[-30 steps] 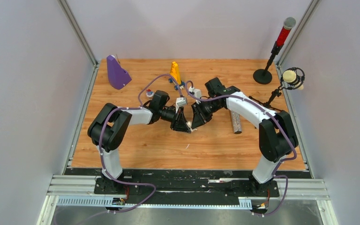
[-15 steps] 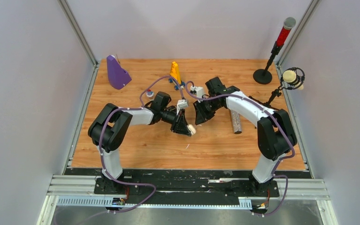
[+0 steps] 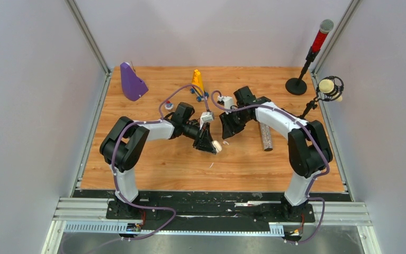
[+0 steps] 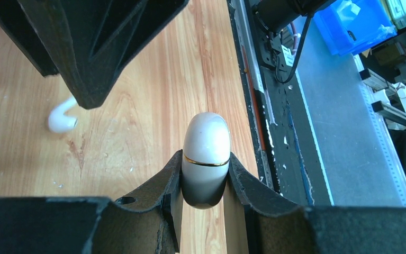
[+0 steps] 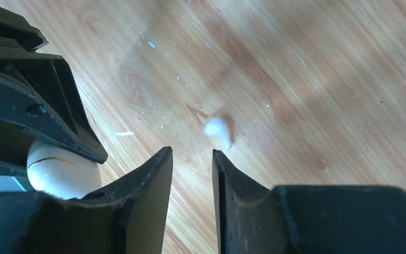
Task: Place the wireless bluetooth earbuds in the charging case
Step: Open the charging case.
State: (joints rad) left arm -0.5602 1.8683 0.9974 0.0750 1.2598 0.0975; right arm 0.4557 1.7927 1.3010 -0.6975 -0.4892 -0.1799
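Wood-grain bench (image 3: 153, 164) fills the top view. Near its middle we see the left claw (image 3: 214, 148) with the white charging case (image 3: 217, 144) pinched at its tip. The right claw (image 3: 226, 135) is just beside it, pointed down at the boards. A purple block (image 3: 132, 82) and a yellow piece (image 3: 197, 80) stand towards the far edge, and a silver cylinder (image 3: 266, 138) lies to the right of the claws.

From the left wrist we see that claw's fingers (image 4: 171, 180) clamped tight on the case, which has a thin gold band around it. A white earbud (image 4: 63, 119) lies on the bench, partly hidden by the right claw.

From the right wrist we see that claw parted a narrow way and holding nothing. The earbud lies on the wood just beyond its tips, apart from the case.
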